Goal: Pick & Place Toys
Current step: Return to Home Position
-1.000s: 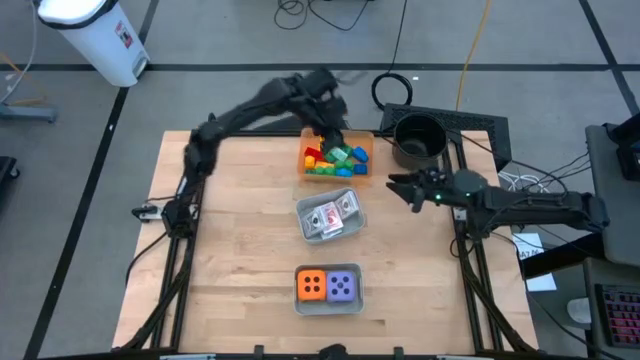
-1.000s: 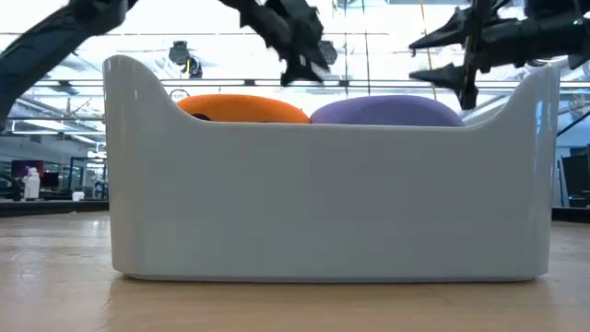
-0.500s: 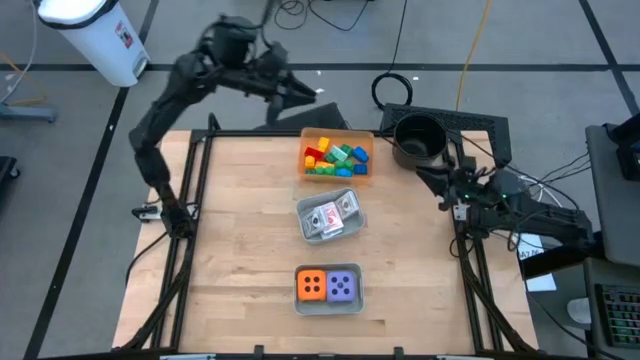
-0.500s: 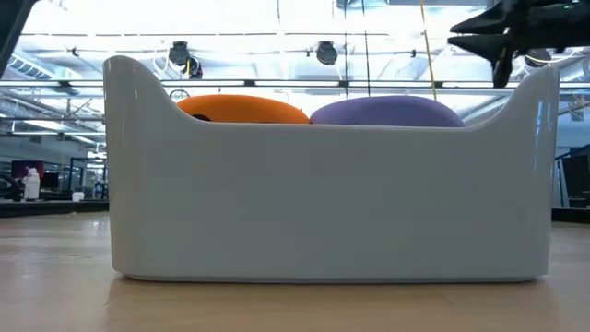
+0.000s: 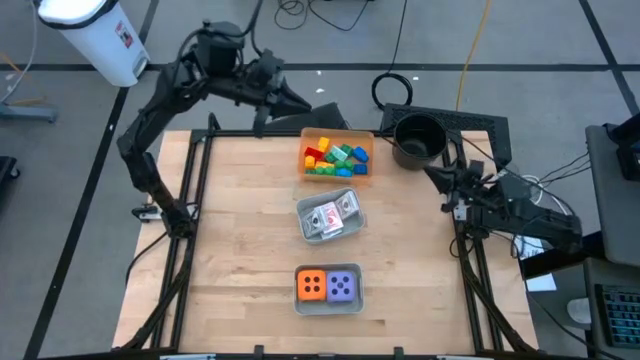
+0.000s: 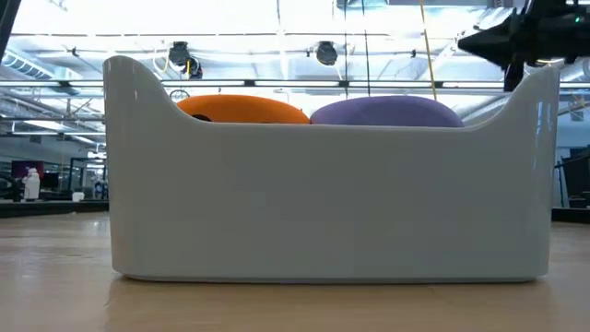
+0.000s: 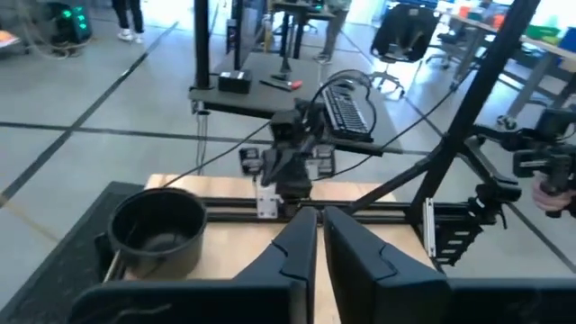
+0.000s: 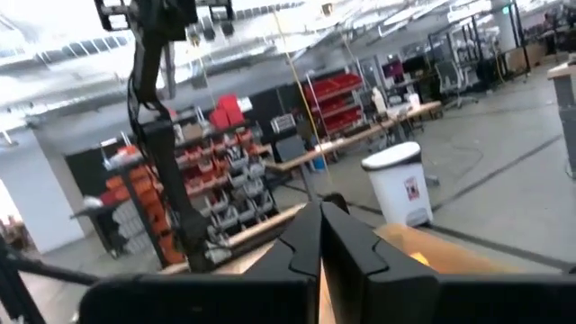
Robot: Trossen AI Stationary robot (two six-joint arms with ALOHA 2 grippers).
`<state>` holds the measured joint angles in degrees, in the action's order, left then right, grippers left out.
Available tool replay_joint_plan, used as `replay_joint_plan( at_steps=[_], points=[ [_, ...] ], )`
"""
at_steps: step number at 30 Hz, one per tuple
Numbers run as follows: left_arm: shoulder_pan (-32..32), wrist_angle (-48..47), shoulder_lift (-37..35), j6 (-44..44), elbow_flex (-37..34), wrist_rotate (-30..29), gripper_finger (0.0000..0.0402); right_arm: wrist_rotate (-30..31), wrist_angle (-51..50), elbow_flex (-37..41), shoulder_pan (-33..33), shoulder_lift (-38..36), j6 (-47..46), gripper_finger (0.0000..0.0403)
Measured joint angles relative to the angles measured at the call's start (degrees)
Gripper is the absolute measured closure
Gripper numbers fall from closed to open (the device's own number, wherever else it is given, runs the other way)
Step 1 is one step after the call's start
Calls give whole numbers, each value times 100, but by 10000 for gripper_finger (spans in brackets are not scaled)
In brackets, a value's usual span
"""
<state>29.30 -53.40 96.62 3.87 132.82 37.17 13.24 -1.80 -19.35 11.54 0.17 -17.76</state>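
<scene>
Even overhead light, soft shadows on table [image 5: 230, 250]; low view backlit, ceiling lamps [image 6: 277, 17] glaring above grey tray [image 6: 323, 203].

Left arm [image 5: 155, 100] and right arm [image 5: 520, 212]: matte black, with slender links joined by bulkier rounded housings. Left pincer [image 7: 319, 236] and right pincer [image 8: 320, 225]: each has two flat, faceted black fingers [image 7: 292, 256] that taper toward the tips.
</scene>
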Motion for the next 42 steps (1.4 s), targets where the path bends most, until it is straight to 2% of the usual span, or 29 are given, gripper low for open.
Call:
replay_joint_plan(
  at_steps=[5, 12, 19, 25, 28, 33, 38, 42],
  points=[
    [-188, 955, 17, -316, -697, 64, 398, -77, 845, 699, -1, 4, -137, 402],
    [-493, 3123, 16, -1203, -1868, 370, 380, -447, 2114, 1649, -2, 24, -646, 402],
    [-663, 4297, 13, -1798, -2677, 346, 398, -436, 2059, 1711, -1, 19, -542, 402],
    [-776, 4746, -196, -2118, -3388, 274, 384, -445, 1915, 1717, -1, 45, -405, 397],
    [-778, 4744, -680, -2076, -3979, 69, 389, -447, 1911, 1722, -1, 43, -446, 397],
    [-785, 4864, -1903, -1922, -5227, -648, 394, -441, 1910, 1726, -1, 43, -387, 397],
    [-869, 5653, -3104, -2209, -6736, -1027, 382, -438, 1910, 1728, -1, 43, -365, 397],
    [-1019, 6098, -4027, -2410, -7842, -1437, 391, -438, 1910, 1730, -1, 45, -363, 395]
  ],
)
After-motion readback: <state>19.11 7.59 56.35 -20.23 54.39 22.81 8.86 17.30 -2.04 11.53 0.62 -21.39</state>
